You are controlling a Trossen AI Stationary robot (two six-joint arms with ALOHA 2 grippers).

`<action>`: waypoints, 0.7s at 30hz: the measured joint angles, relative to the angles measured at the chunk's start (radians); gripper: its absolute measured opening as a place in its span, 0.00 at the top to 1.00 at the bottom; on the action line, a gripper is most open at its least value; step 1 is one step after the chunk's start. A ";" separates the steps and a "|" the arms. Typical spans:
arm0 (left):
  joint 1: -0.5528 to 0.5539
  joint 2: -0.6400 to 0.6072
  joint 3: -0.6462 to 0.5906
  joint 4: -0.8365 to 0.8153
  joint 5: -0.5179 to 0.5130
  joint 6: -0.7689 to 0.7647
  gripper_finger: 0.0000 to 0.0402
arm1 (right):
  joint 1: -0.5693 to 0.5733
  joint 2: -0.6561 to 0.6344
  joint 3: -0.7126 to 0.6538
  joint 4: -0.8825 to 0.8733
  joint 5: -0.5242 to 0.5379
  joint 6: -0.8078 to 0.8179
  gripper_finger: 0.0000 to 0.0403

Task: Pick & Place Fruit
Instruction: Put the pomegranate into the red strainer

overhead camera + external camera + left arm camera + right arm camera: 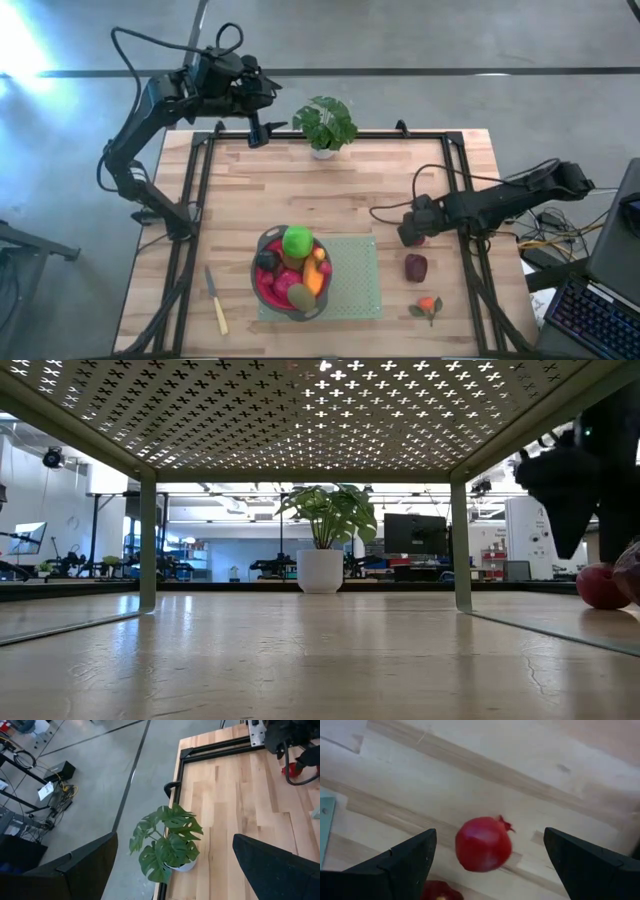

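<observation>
**A:** Right gripper (487,865) is spread wide with nothing in it; the round red pomegranate-looking toy fruit (483,844) sits on the table right between its fingers. Another red bit under it is cut off.

**B:** Further off, the red bowl (268,287) holds more fruit. Left gripper (170,870) hangs wide open above the leafy potted plant (166,842).
</observation>
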 joint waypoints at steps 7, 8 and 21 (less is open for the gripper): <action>0.000 0.000 0.000 0.000 0.000 -0.003 0.01 | 0.004 0.054 -0.075 0.138 -0.019 0.023 0.10; 0.000 0.000 0.000 0.000 0.000 -0.003 0.01 | 0.004 0.068 -0.082 0.150 -0.028 0.022 0.10; 0.000 0.000 0.000 0.001 0.000 -0.004 0.01 | 0.025 0.219 -0.058 0.174 -0.056 -0.017 0.20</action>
